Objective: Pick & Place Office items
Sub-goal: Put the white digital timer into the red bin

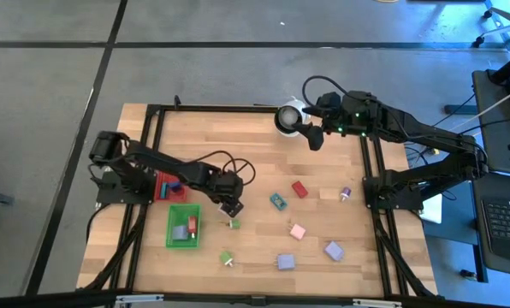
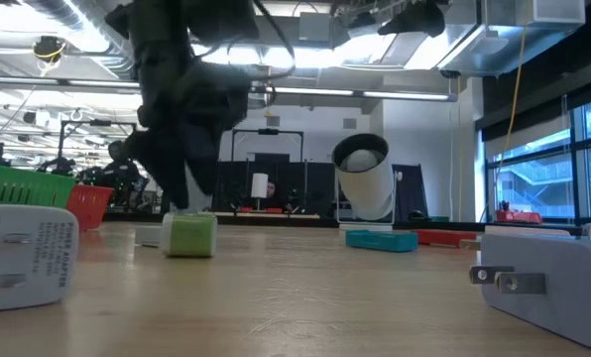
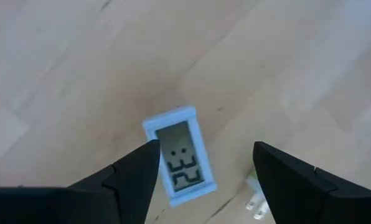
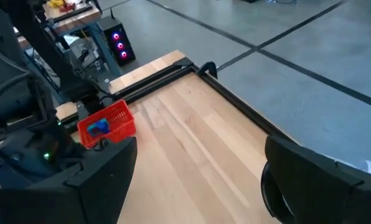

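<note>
Small office items lie scattered on the wooden table: a teal block, a red block, a pink block, two lavender blocks and a green pin. My left gripper hangs open over the table just right of the green tray. Its fingers stand on either side of a light-blue piece with a small display, which lies flat on the wood. A green-and-white plug piece lies just beside it. My right gripper waits open near the far edge.
A red mesh tray with a blue piece inside and a green mesh tray with a grey piece sit left of my left gripper. A white round black-centred object stands by my right gripper. White plug adapters lie near the low camera.
</note>
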### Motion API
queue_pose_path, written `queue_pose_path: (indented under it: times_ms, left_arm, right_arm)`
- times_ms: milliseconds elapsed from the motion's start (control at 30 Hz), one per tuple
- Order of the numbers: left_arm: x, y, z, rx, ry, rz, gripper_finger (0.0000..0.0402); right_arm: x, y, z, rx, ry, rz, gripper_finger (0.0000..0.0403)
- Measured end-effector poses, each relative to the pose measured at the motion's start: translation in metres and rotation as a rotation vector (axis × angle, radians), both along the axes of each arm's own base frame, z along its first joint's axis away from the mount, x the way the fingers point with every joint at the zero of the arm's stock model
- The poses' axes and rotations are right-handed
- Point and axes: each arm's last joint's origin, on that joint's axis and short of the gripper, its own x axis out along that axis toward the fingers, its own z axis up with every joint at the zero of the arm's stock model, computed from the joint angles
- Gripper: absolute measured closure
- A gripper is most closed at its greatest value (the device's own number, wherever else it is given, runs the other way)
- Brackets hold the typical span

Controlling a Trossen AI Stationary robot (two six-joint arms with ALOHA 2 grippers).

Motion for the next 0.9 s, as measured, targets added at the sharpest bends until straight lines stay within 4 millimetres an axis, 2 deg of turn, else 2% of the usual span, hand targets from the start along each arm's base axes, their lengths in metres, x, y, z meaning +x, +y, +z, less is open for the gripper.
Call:
queue_pose_path:
  times_ms: [367, 633, 733, 900]
  left_arm:
    - [0.007, -0.005, -0.032, 0.055, 0.088, 0.018, 0.0148]
    - [0.009, -0.004, -0.036, 0.062, 0.095, 0.109, 0.0153]
    - [0.008, -0.004, -0.035, 0.058, 0.093, 0.132, 0.0174]
    - [0.007, -0.004, -0.036, 0.049, 0.107, 0.153, 0.0232]
  right_arm:
    - [-0.001, 0.000, -0.001, -0.044, 0.033, 0.023, 0.0046]
    - [-0.002, 0.001, -0.005, -0.051, 0.077, 0.033, 0.0046]
    - [-0.002, 0.001, -0.005, -0.050, 0.084, 0.034, 0.0046]
    - [-0.003, 0.001, -0.006, -0.050, 0.094, 0.035, 0.0046]
